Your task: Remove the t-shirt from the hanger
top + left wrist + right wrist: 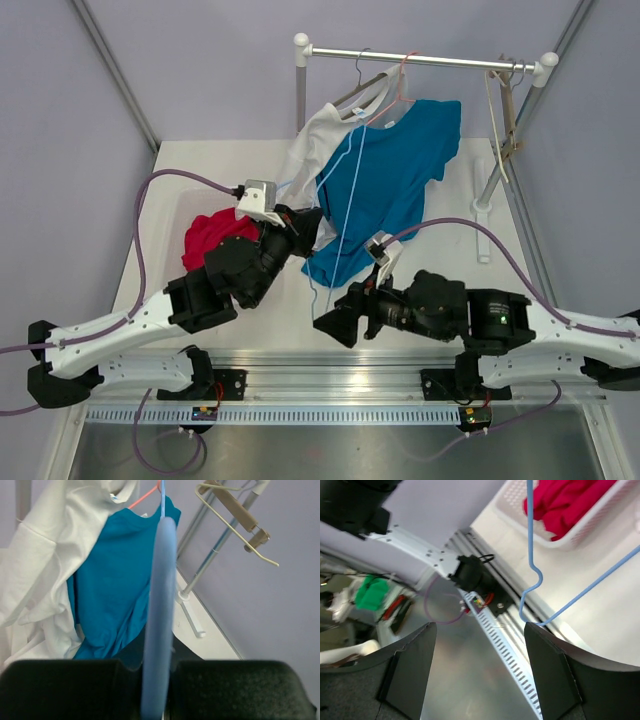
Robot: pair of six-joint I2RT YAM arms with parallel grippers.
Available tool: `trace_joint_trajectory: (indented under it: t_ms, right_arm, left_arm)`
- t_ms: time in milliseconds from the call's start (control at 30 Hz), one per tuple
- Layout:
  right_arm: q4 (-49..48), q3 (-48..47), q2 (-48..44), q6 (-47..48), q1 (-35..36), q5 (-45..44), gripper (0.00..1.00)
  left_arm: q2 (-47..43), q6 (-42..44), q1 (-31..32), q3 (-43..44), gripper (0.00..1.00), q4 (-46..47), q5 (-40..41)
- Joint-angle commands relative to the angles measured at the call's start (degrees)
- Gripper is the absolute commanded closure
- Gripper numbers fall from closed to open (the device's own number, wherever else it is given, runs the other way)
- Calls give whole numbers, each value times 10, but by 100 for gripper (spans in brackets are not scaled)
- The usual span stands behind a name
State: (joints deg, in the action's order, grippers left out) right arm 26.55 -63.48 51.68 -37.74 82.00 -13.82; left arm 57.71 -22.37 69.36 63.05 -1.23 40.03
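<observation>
A thin light-blue hanger (pixel 350 190) slants from below the rack rail down over the table. My left gripper (pixel 306 222) is shut on its wire, which runs up between the jaws (pixel 159 630) in the left wrist view. A white t-shirt (pixel 312 150) hangs from the rack behind the hanger's upper end (pixel 45 565). Beside it a blue t-shirt (pixel 395 175) hangs on a pink hanger (pixel 145 497). My right gripper (pixel 337 322) is open at the hanger's lower corner (pixel 532 587), which lies against its right finger (pixel 555 660); nothing is between the jaws.
The rack rail (pixel 420 58) crosses the back, with a bare beige hanger (pixel 505 110) at its right end. A white basket (pixel 520 510) holding red cloth (pixel 215 235) sits left of my left gripper. The slotted metal rail (pixel 330 412) runs along the near edge.
</observation>
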Motion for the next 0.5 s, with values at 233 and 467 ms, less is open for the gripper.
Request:
trace_joint_trajectory:
  t_ms: [233, 467]
  right_arm:
    - [33, -123, 178, 83, 124, -438, 28]
    - [74, -147, 214, 46, 134, -498, 41]
  left_arm:
    - [1, -78, 5, 31, 100, 45, 59]
    - [-43, -94, 11, 1, 100, 45, 58]
